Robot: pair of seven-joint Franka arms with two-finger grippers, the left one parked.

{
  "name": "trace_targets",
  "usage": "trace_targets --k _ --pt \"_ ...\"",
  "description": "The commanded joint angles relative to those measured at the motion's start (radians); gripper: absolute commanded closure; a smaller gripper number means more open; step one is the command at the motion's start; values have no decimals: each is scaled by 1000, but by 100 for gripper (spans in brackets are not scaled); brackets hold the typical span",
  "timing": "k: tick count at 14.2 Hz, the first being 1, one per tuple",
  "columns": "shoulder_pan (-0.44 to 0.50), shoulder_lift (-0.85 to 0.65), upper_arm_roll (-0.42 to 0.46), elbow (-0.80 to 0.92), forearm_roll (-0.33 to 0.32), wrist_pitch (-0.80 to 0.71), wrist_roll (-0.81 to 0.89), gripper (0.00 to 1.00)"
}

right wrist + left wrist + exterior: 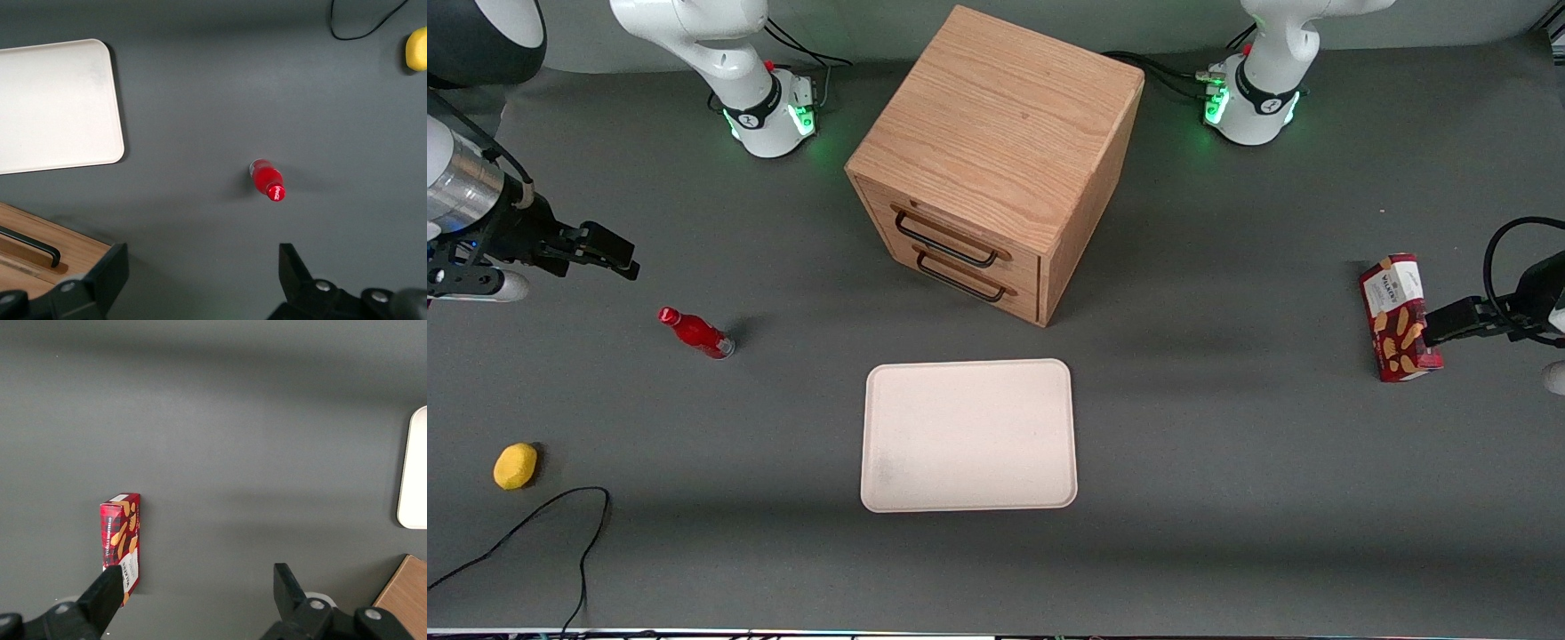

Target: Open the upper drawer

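The oak cube cabinet (996, 124) stands at the middle of the table. Its upper drawer (1021, 264) is shut, flush with the front, with its thin black handle (947, 242) above the lower drawer's matching handle (965, 283). My right gripper (618, 256) hovers above the table toward the working arm's end, well apart from the cabinet and near a red bottle. Its fingers are wide open and empty in the right wrist view (202, 260). A corner of the cabinet with a black handle (30, 243) shows there; I cannot tell which drawer's.
A red bottle (696, 332) stands on the table under the gripper, also in the wrist view (268, 180). A white tray (967, 436) sits in front of the cabinet. A yellow fruit (515, 466), a black cable (534, 524) and a biscuit box (1398, 317) lie farther off.
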Motion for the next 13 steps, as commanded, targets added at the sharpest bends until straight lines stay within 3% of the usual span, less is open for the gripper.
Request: trace_targets --k 1,4,7,11,13 --pt "1 13 3 29 -17 -20 -18 0" --pt "5 68 18 110 -14 -17 -16 0" --pt "9 146 111 177 -2 -14 -18 0" --pt "16 192 324 210 13 -10 -21 0" --pt "16 220 442 210 13 -9 -178 0"
